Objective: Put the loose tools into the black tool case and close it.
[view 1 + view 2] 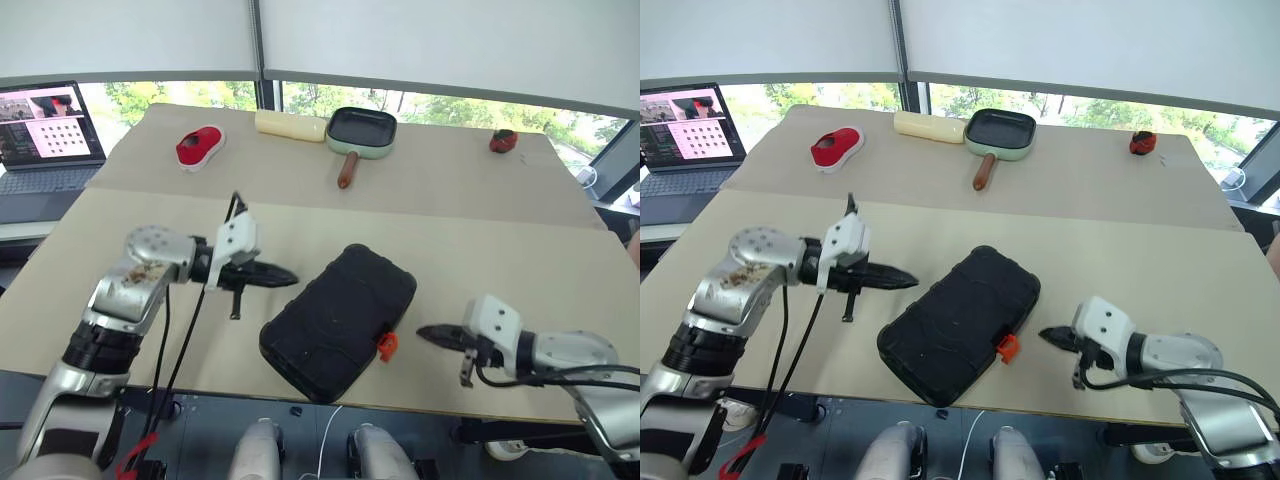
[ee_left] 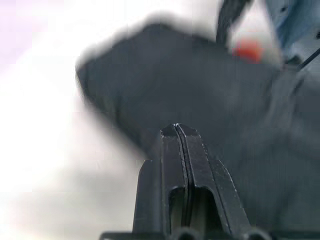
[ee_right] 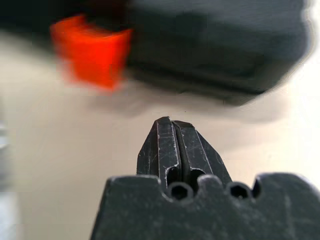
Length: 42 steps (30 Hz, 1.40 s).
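the black tool case lies shut near the bench front edge, its long axis running from 7 to 1 o'clock, textured plastic with rounded corners. the right wrist view shows its orange latch close up and facing that tool. left tool at the case's 10 o'clock and right tool at its 3 o'clock are both clenched and empty.

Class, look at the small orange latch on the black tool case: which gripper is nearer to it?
Right. The right gripper sits just beside the orange latch, apart from it. The left gripper hangs off the left side of the black tool case.
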Each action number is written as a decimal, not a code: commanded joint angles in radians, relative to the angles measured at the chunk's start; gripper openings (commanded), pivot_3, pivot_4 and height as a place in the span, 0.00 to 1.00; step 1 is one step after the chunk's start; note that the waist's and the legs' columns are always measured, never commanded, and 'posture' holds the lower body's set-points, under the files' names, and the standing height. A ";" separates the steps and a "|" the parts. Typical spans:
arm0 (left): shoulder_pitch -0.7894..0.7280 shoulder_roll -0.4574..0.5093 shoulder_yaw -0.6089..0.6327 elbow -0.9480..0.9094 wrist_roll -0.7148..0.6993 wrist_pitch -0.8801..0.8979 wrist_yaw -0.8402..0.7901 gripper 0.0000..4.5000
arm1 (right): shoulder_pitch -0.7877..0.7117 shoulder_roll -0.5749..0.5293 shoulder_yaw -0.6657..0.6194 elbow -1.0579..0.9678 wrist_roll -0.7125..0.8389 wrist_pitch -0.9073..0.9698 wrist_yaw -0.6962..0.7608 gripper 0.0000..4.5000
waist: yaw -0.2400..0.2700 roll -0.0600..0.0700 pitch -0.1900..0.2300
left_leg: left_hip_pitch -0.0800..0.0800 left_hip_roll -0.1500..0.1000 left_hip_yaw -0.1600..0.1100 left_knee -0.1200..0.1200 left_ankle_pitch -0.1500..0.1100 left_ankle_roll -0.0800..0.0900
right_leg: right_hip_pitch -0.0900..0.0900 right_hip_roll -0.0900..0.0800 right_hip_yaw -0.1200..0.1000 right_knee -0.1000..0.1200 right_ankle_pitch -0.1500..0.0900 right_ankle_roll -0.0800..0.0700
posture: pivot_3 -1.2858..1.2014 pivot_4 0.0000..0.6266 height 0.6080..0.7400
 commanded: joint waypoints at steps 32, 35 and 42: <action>-0.003 -0.132 -0.246 0.309 0.283 -0.477 -0.032 0.01 | -0.214 0.174 0.087 -0.196 0.123 0.281 -0.124 0.00 | -0.016 0.000 -0.003 | 0.002 0.000 -0.001 0.000 0.000 0.000 | 0.001 0.001 0.000 0.001 0.000 -0.001 | 0.52 0.24 1.00; -0.008 -0.147 -0.246 0.331 0.291 -0.489 -0.032 0.01 | -0.233 0.173 0.091 -0.206 0.130 0.309 -0.134 0.00 | -0.020 0.001 -0.004 | 0.003 0.000 -0.001 0.000 0.000 0.000 | 0.002 0.001 0.001 0.002 0.000 -0.001 | 0.52 0.24 1.00; 0.003 -0.146 -0.195 0.327 0.259 -0.421 -0.019 0.01 | -0.214 0.134 0.061 -0.194 0.140 0.309 -0.122 0.00 | -0.005 0.006 -0.007 | 0.008 0.000 -0.001 0.000 0.000 0.000 | 0.009 0.000 0.000 -0.002 -0.002 0.003 | 0.52 0.24 1.00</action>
